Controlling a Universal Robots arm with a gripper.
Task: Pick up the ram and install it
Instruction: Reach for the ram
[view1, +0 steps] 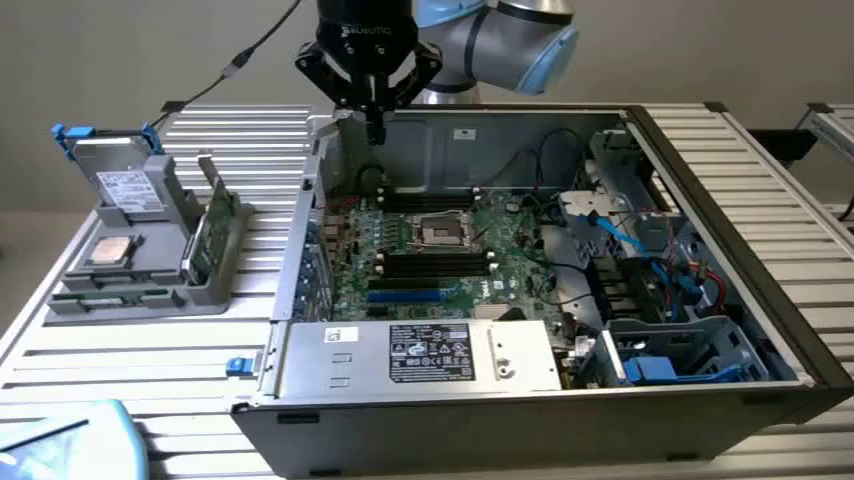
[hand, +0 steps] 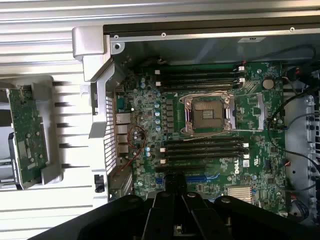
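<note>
Here, a ribbed metal table (view1: 160, 350) stands before a plain beige wall (view1: 107, 60).

Well to the exterior view's left of the gripper (view1: 375, 135) and lower, a grey tray (view1: 200, 295) sits on the table. It holds a hard drive (view1: 130, 188) standing upright at the back, a square processor chip (view1: 110, 250) lying flat, and a broad green card (view1: 214, 232) standing on edge along the side nearest the gripper.

Directly below the gripper and spreading to the exterior view's right lies an open computer case (view1: 400, 420). Inside it a green motherboard (view1: 454, 260) lies flat, with a silver power supply (view1: 427, 355) at the near wall and blue cables (view1: 627, 240) further right.

The ram (view1: 118, 297) appears as a narrow green stick lying flat in the tray's front groove, well apart from the gripper, down and to the exterior view's left of it.

The gripper hangs over the case's back wall, its fingers (hand: 165, 200) pressed together.
</note>
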